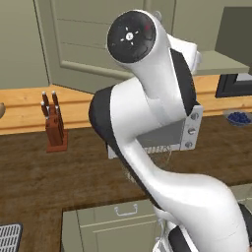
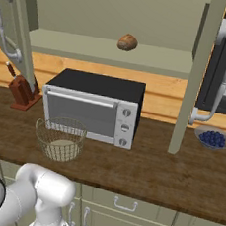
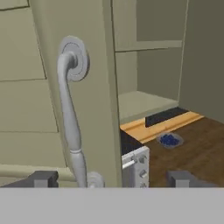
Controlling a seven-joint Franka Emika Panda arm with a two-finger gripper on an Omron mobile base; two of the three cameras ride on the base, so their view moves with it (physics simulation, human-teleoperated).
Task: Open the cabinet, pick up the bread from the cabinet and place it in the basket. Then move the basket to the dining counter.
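Left door of the sage-green panelled wall cabinet [image 3: 52, 100] is swung open, its long curved silver handle [image 3: 72, 118] standing upright just ahead of the claw [image 3: 111, 178], between the two dark fingertips [image 3: 43, 178] and nearer the left one. The tips sit wide apart with nothing pinched between them, so the claw is spread and free of the handle. Right of the handle, past the door edge, the open cabinet shelf shows, and below it the corner of the black-and-silver toaster oven [image 2: 93, 108] and a small bowl of blueberries [image 3: 169, 140] on the dark wooden worktop [image 2: 167, 176]. From the right base view, the small rounded golden-brown bread loaf [image 2: 127, 42] sits on the lower cabinet shelf, above the toaster oven, both doors open. The round grey wire-mesh basket [image 2: 60, 139] with tan base stands empty on the worktop, in front of the oven's left end; a wooden knife block [image 2: 21, 92] is further left. Judgement: door-opening looks done, bread pick is next. Key relation: bread lies to the claw's right and deeper in, behind the door the claw faces, so the claw likely must clear the door edge rightward before reaching in. The loaf's long axis looks roughly along the shelf front, hard to tell.
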